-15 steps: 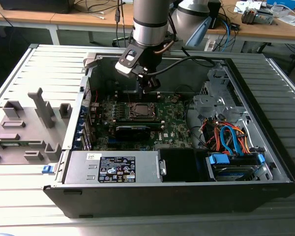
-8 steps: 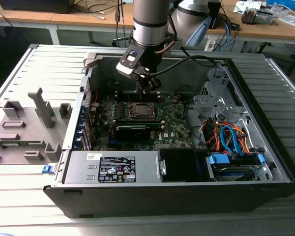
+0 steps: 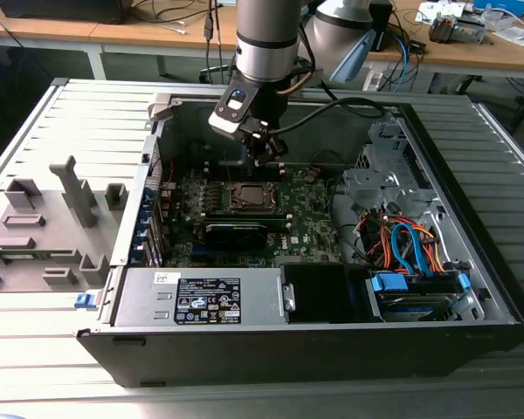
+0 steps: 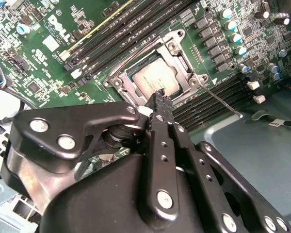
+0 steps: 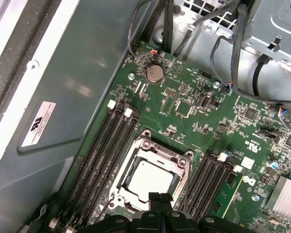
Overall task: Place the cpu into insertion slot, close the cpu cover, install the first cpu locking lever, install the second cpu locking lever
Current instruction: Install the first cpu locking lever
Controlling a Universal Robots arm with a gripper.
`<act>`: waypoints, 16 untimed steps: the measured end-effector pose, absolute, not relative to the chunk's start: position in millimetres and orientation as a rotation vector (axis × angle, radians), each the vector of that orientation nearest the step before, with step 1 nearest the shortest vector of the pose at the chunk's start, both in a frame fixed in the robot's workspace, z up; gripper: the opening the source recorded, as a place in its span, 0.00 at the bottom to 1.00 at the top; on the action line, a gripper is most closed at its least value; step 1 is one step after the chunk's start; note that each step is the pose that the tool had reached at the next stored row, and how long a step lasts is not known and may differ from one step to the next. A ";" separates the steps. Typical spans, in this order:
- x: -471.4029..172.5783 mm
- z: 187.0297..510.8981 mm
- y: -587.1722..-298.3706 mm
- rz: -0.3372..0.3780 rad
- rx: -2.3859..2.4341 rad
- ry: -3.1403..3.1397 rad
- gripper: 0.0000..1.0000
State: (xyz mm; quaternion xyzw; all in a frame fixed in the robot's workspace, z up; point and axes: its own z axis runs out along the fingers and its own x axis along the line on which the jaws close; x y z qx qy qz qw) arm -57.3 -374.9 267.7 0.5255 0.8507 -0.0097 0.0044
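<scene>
The cpu (image 4: pixel 155 77) (image 5: pixel 149 178), a silvery square chip, lies flat in the insertion slot (image 3: pixel 247 197) on the green board. The cpu cover (image 4: pixel 183 58) (image 5: pixel 157 151), a dark metal frame, lies down around the chip in both wrist views. A thin metal lever rod (image 4: pixel 224 102) sticks out from one socket corner over the black memory slots. My gripper (image 4: pixel 160 98) (image 5: pixel 160 198) (image 3: pixel 264 159) hangs just above the socket's edge, shut, with nothing between its fingers.
The open computer case (image 3: pixel 472 288) surrounds the board with tall metal walls. Black memory slots (image 5: pixel 104 145) flank the socket on both sides. A drive cage with orange and blue cables (image 3: pixel 410 244) fills the exterior view's right. A power supply box (image 3: pixel 201 301) sits at the front.
</scene>
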 end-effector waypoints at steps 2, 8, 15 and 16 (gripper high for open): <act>-57.3 267.7 -374.9 -0.030 1.633 2.673 0.11; -57.3 267.7 -374.9 -0.030 1.609 2.688 0.11; -57.3 267.7 -374.9 -0.030 1.538 2.728 0.11; -57.3 267.7 -374.9 -0.030 1.532 2.731 0.11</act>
